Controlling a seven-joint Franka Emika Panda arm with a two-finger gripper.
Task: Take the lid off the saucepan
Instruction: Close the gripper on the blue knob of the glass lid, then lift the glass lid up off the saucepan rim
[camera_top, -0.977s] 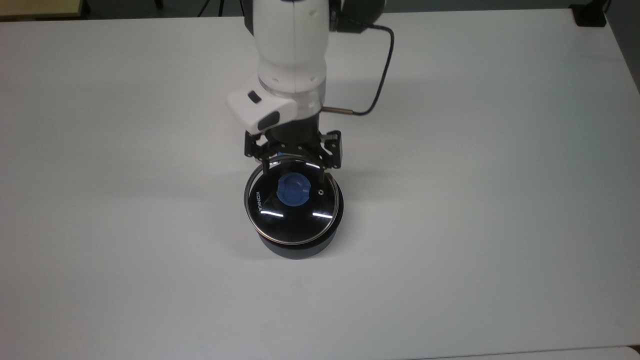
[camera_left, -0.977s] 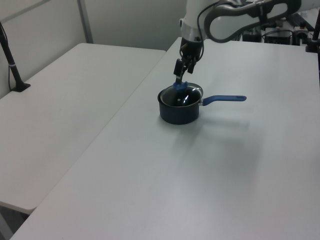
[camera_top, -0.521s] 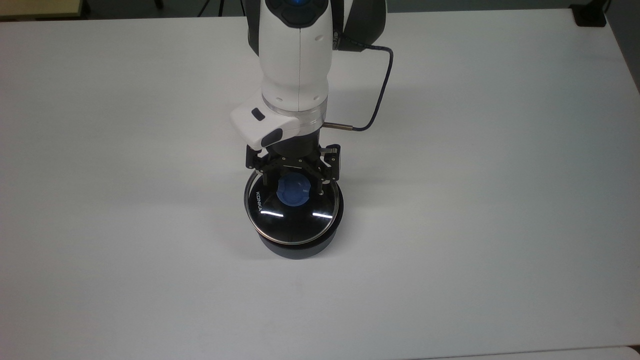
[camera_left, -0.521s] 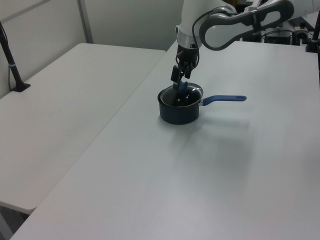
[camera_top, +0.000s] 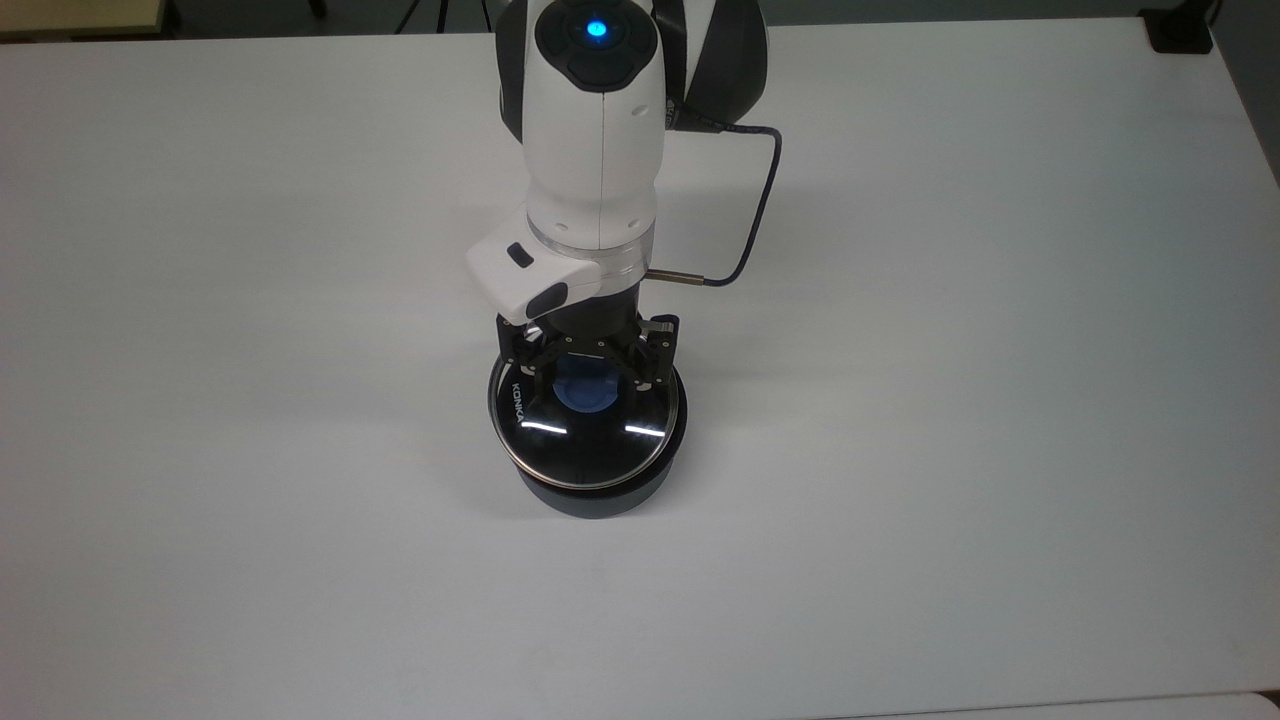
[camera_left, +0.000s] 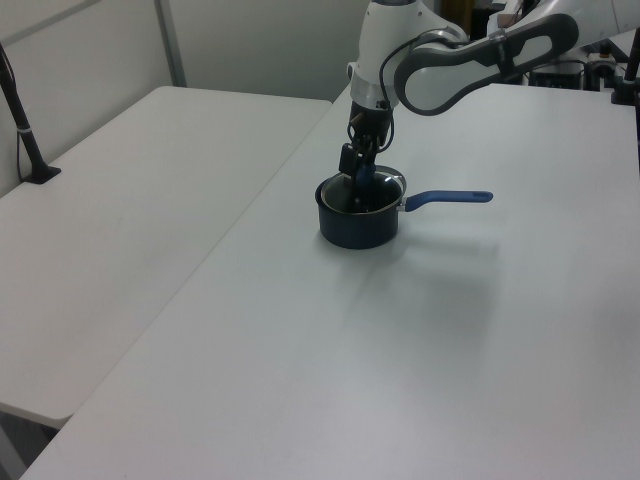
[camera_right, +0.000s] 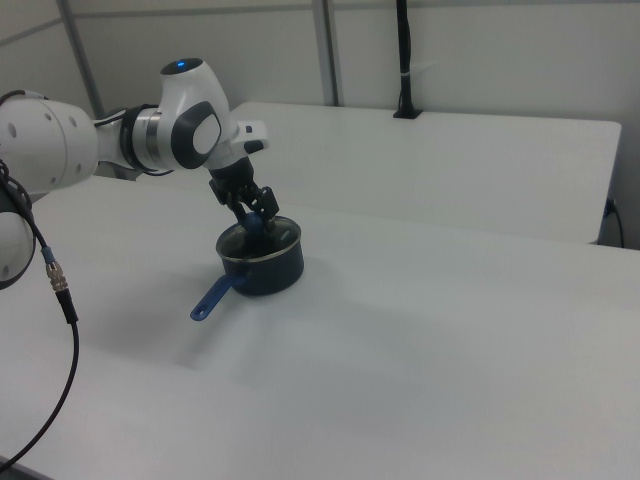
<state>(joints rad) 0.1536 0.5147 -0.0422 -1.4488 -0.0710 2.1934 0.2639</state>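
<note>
Where white table (camera_top: 950, 400) spreads bare under room light: second white table (camera_left: 130, 190) alongside, grey wall panels behind. Arm reaching down, gripper (camera_top: 588, 385) over blue knob (camera_top: 586, 394), fingers spread either side, not closed. One saucepan (camera_top: 600, 490) mid-table, well off all edges; one lid (camera_top: 585, 435) seated on it.

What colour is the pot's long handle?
Blue. The saucepan's handle shows best in the left view, sticking out to the left view's right.
</note>
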